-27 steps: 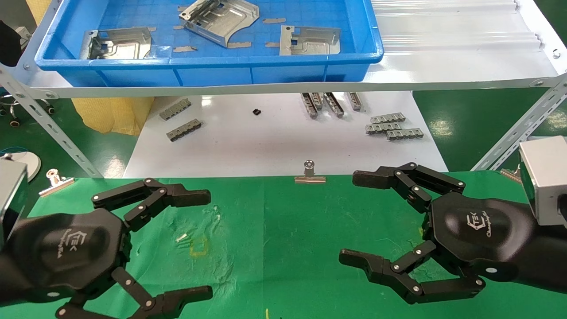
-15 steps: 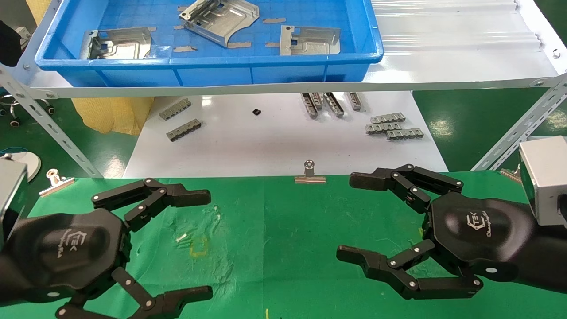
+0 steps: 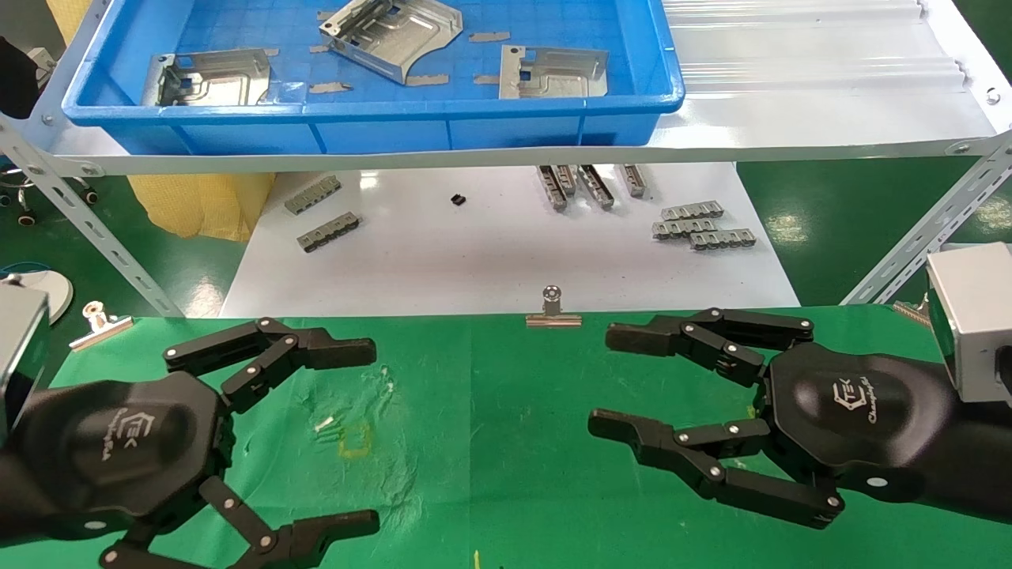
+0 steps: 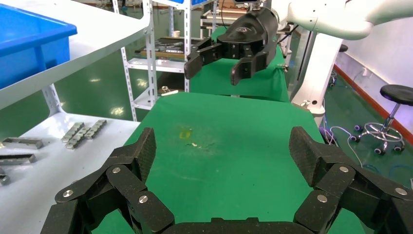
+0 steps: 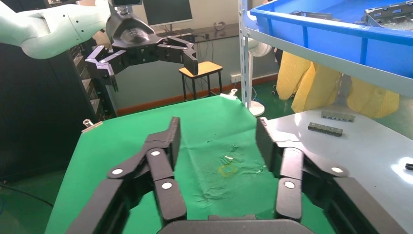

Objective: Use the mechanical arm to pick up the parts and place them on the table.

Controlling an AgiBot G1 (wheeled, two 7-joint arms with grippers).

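Above the green-clothed tabletop (image 3: 506, 442) two black end effectors are held, facing each other across its middle. The right end effector (image 3: 617, 379) is seen on the robot's right with its two linkage fingers spread apart and nothing between them; in its own wrist view the same gap (image 5: 216, 141) is shown over bare green cloth. The left end effector (image 3: 368, 435) is held on the robot's left, its fingers spread wider and likewise empty, as is confirmed in the left wrist view (image 4: 221, 153). Between the two end effectors a scuffed yellow mark (image 3: 354, 438) is visible on the cloth, nearer the left one.

Well beyond both end effectors, on a raised white shelf (image 3: 791, 103), a blue bin (image 3: 474, 126) is set, and three silver sheet-metal parts are lying in it: one (image 3: 209, 77) toward the left end effector's side, one (image 3: 391, 38) tilted near the bin's middle, and one (image 3: 553, 73) toward the right end effector's side. None is touched by either end effector.

Under the shelf, beyond the green cloth, small grey toothed strips (image 3: 700, 223) are scattered on a white surface (image 3: 474, 253). A silver binder clip (image 3: 553, 308) is fixed at the far edge of the cloth, just beyond the right end effector's fingertips, and another clip (image 3: 99, 322) is seen at the corner beyond the left end effector.
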